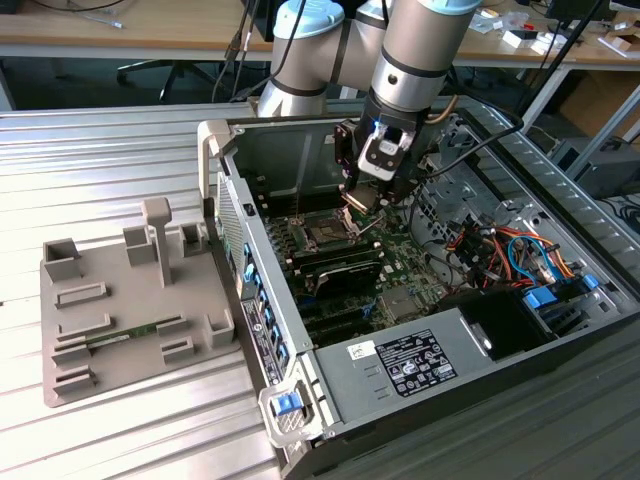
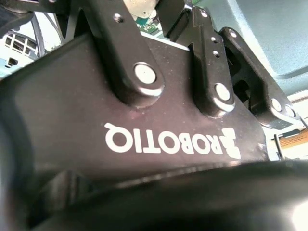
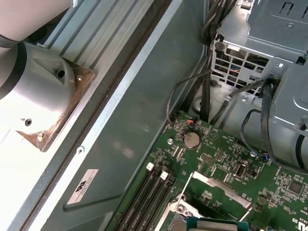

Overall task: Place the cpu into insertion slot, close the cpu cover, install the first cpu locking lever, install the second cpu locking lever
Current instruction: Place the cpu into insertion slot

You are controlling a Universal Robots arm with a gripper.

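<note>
Finding: your claw (image 1: 358, 204) hangs inside the open computer case (image 1: 230, 200), low over the motherboard (image 1: 400, 270), and it is clenched on the cpu (image 1: 356, 199), a small flat silvery square pinched at the tips. In the second wrist view the fingers (image 2: 122, 48) converge on a pale metal piece with green board beyond it, which agrees with that grasp. The cpu is held off the board, just above the insertion slot (image 1: 325, 234) and towards the exterior view's right of it. The slot's dark centre lies bare, so you should record the chip as not seated. In the first wrist view the cpu cover (image 3: 221, 186) stands raised on its hinge, not closed; the state of the locking levers cannot be told. Judged for handling, the chip is light, thin and rigid, with a smooth metal top that offers little friction and an underside that should not be scraped. The sound hold is on two opposite edges, keeping it level, and in the exterior view it looks slightly tilted. The case lies towards the exterior view's right side of the ribbed metal surface (image 1: 120, 150); a grey fixture tray (image 1: 130, 300) sits near the opposite edge, well apart from the claw.
</note>
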